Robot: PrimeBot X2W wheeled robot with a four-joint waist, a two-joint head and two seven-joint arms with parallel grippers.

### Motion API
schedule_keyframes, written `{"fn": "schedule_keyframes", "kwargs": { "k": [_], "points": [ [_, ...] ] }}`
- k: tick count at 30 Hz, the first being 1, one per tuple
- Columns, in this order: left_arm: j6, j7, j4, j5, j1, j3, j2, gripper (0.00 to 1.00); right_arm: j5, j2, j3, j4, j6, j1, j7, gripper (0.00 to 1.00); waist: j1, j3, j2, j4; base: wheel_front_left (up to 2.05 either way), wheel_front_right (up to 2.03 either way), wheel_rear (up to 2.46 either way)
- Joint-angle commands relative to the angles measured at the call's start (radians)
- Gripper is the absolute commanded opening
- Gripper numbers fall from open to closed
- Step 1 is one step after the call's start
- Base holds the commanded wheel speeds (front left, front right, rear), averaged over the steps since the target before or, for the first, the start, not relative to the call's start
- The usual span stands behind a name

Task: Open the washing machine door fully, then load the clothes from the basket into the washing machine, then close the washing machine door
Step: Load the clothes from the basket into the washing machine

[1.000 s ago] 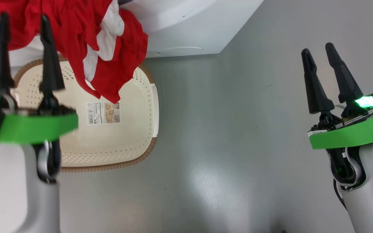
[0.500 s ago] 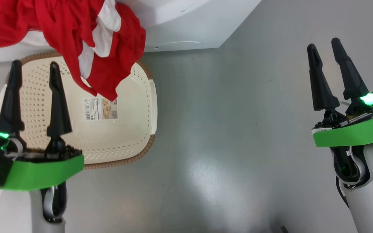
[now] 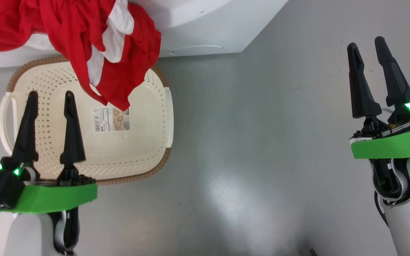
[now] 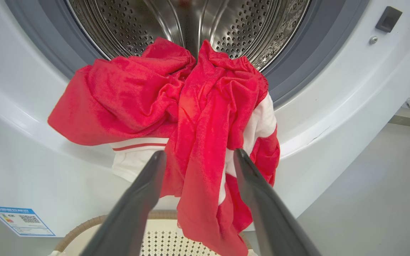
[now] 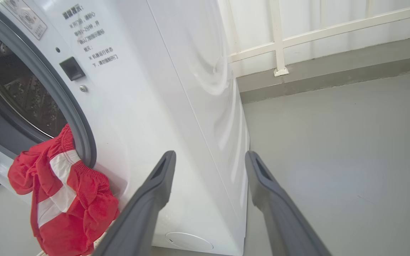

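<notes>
Hanging from the mouth of the washing machine (image 4: 333, 106), the clothes (image 4: 190, 117) droop over the basket (image 3: 148, 142). The left gripper (image 3: 51, 94) at nine o'clock and the right gripper (image 3: 366, 42) at three both stand spread, empty.

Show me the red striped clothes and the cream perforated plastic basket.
red striped clothes (image 4: 205, 117), left wrist view, bunched middle fold
cream perforated plastic basket (image 3: 137, 153), head view, bare floor

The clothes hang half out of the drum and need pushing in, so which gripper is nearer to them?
Left. The left gripper, open, points at the clothes from over the basket; the right gripper, open, is far off to the side.
</notes>
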Motion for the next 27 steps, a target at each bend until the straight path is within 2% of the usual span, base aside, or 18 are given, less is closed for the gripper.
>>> {"fn": "schedule_keyframes", "kwargs": {
  "k": [1,22,27],
  "points": [
    [-0.003,0.001,-0.010,-0.012,0.021,0.027,0.016,1.00,-0.010,-0.004,0.015,-0.026,0.009,0.038,-0.005,1.00,0.0000,0.001,0.0000,-0.001,0.00,0.00,0.00],
    [-0.003,0.001,0.041,-0.021,-0.004,-0.025,0.016,1.00,-0.008,-0.001,0.017,-0.022,0.009,0.041,-0.005,1.00,0.0000,0.000,0.0000,-0.004,0.00,0.00,0.00],
    [-0.003,0.001,0.109,-0.051,-0.051,-0.059,0.016,1.00,-0.005,-0.003,0.019,-0.020,0.009,0.037,-0.005,1.00,0.0000,0.004,0.0000,-0.002,0.00,0.00,0.00]
  ]
}}
